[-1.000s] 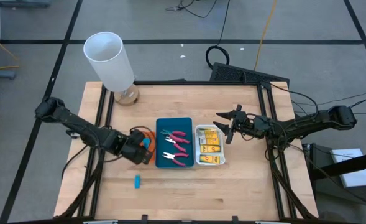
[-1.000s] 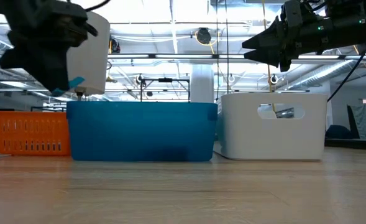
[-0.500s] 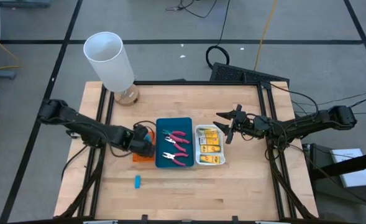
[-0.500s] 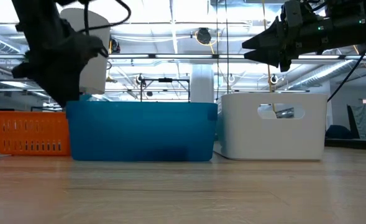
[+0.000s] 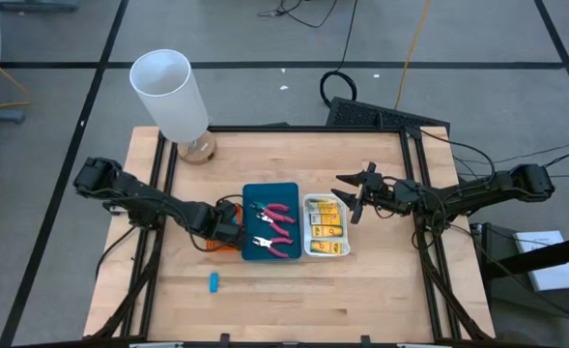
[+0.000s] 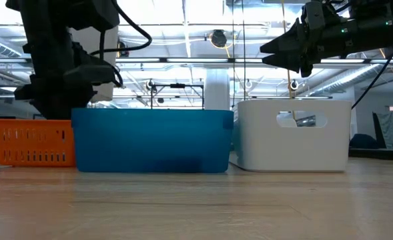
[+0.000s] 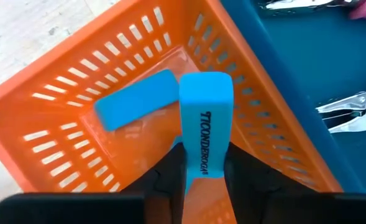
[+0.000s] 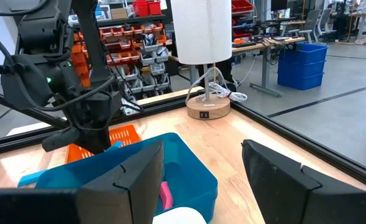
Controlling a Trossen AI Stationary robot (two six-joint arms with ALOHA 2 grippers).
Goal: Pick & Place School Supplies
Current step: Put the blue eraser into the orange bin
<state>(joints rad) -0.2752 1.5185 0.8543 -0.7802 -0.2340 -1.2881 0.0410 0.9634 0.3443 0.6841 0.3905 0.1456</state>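
Note:
My left gripper (image 5: pixel 228 230) reaches down into the orange tray (image 7: pixel 58 124) and has just begun to open on a light-blue stubby piece (image 7: pixel 205 118) with black lettering. A second light-blue piece (image 7: pixel 136 99) lies flat on that tray's floor. A third one (image 5: pixel 213 281) lies on the table nearer the near edge. Pink-handled pliers (image 5: pixel 274 215) lie in the blue tray (image 5: pixel 270 193). Yellow packets (image 5: pixel 326 227) fill the white tray (image 5: pixel 311 249). My right gripper (image 5: pixel 352 193) hangs open above the white tray's far right corner. My left gripper has the light-blue piece between its two fingers by one end (image 7: pixel 202 163). The fingers come from above, pointing down into the orange tray. The piece sticks out past the fingertips along their line. Whether its free end (image 7: pixel 205 84) touches the tray floor I cannot tell.
The three trays stand side by side mid-table: orange (image 6: pixel 29 143), blue (image 6: pixel 153 140), white (image 6: pixel 293 137). A tall white cylinder (image 5: pixel 171 92) on a wooden base stands at the far left corner. Bare wood lies toward the near edge.
My left gripper has gone down into the orange tray and a little toward the right, carrying the light-blue piece. In the low view the piece has sunk out of sight in the orange tray. The gripper has just begun to open on it.

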